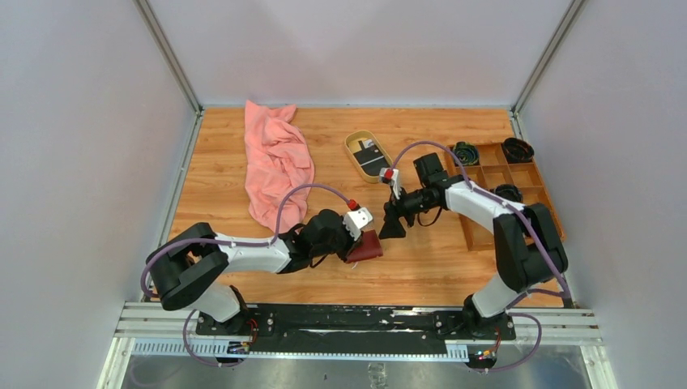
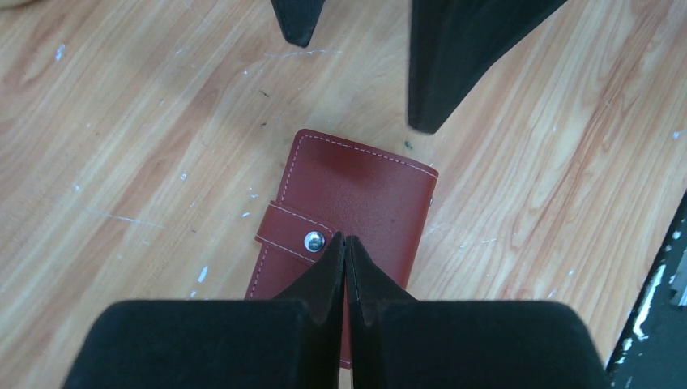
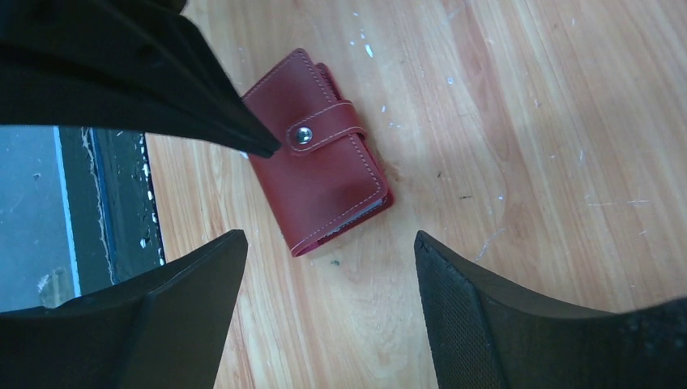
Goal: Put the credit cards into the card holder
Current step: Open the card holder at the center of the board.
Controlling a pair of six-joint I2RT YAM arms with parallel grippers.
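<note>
My left gripper (image 2: 346,240) pinched closed, tips on shut holder (image 2: 356,190) by snap (image 2: 313,240); right gripper (image 3: 328,239) agape just beyond. Farther back, cards (image 1: 371,159) lie in dish (image 1: 349,151); cloth (image 1: 275,162), tray (image 1: 488,175) flank it.

The card holder (image 2: 356,186) looks like smooth dark red leather, faintly glossy, with pale stitching and a shiny metal snap (image 2: 313,240). The table (image 2: 121,121) is matt wood grain, flecked with pale scuffs. The fingers (image 3: 478,324) of the right gripper (image 3: 328,237) are matt black, one pad finely textured.
</note>
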